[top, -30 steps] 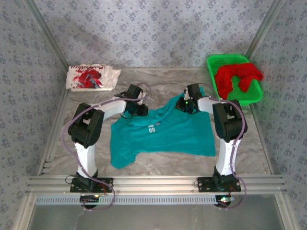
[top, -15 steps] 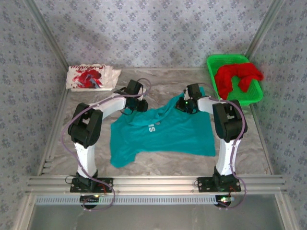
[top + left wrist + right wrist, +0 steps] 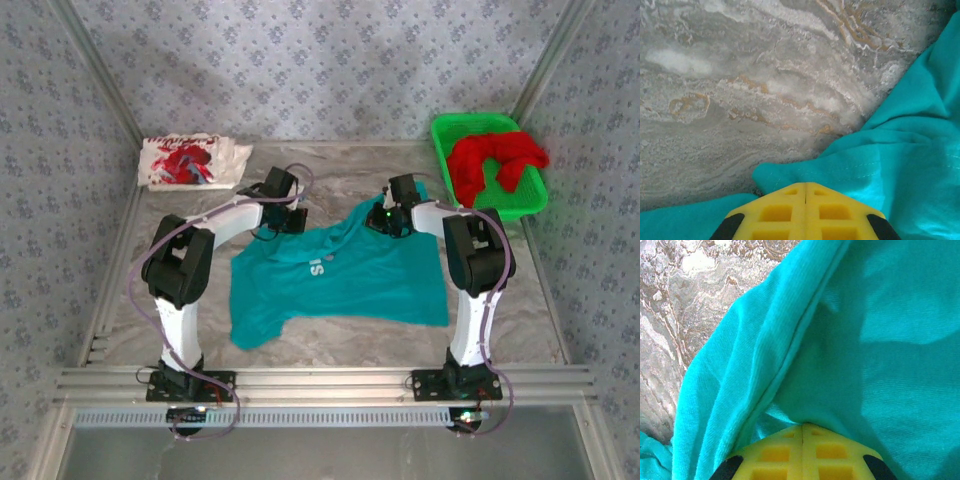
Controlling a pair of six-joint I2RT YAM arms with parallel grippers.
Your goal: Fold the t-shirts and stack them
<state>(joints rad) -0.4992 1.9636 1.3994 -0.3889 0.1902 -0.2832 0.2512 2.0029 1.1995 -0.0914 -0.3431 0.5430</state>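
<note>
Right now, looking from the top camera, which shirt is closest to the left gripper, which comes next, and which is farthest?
1. The teal t-shirt: right at the left gripper, in the middle of the table.
2. The white t-shirt: back left corner.
3. The red t-shirt: far right, in the green basket.

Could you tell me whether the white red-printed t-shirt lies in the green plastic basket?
No, the white cloth t-shirt with red print lies on the table, apart from the green plastic basket.
</note>
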